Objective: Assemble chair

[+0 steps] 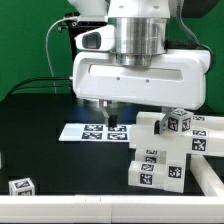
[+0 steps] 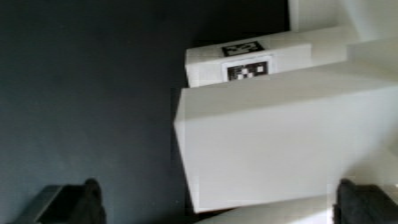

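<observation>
Chair pieces (image 1: 160, 155), chunky white blocks with black-and-white tags, are clustered at the exterior view's right, in front of the arm. A small loose tagged piece (image 1: 21, 186) lies at the near left. My gripper (image 1: 110, 112) hangs under the big white hand, over the black table beside the cluster. In the wrist view, a broad white slab (image 2: 285, 130) lies below and between my dark fingertips (image 2: 71, 205). A tagged block (image 2: 249, 62) sits beyond it. The gripper (image 2: 217, 205) is open wide, and the left finger stands clear of the slab's edge. Nothing is gripped.
The marker board (image 1: 95, 131) lies flat on the black table (image 1: 50, 150) just behind the gripper. Another white piece (image 1: 208, 178) reaches the exterior view's right edge. A green backdrop (image 1: 25, 50) stands behind at the left.
</observation>
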Controlling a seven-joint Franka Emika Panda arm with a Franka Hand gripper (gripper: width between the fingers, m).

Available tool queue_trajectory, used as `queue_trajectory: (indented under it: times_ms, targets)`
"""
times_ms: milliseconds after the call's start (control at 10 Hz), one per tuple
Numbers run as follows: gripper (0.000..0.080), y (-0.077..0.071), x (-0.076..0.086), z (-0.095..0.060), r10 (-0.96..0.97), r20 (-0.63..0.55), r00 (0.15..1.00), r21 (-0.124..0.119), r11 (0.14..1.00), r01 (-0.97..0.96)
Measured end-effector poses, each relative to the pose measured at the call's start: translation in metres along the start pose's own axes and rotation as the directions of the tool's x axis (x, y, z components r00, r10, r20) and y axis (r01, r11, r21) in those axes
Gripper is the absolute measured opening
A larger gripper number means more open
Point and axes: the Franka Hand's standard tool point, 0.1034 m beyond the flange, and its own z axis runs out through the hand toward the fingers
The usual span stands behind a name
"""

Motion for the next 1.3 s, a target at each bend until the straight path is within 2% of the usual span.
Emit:
queue_trajectory:
  times_ms: [300, 600, 700, 800, 1000, 1100, 1300]
  targets:
    - [0.0649, 0.004, 0.003, -0.001, 0.004, -0.001, 1.000, -0.001, 1.000, -0.004]
    - [0.0649, 0.010, 0.013, -0.007, 0.006, -0.011, 1.000, 0.001, 1.000, -0.006]
    - [0.0649, 0.007, 0.014, -0.009, 0.023, -0.005, 1.000, -0.001, 1.000, -0.023]
    - [0.0649, -0.008, 0.013, -0.020, 0.048, 0.017, 0.999, -0.004, 0.999, -0.048]
    - [0.0649, -0.035, 0.005, -0.048, 0.002, 0.006, 1.000, 0.020, 1.000, -0.002]
    - [0.0649, -0.041, -0.003, -0.052, -0.016, 0.001, 1.000, 0.026, 1.000, 0.016]
    - [0.0649, -0.036, -0.001, -0.047, -0.009, 0.004, 1.000, 0.019, 1.000, 0.009]
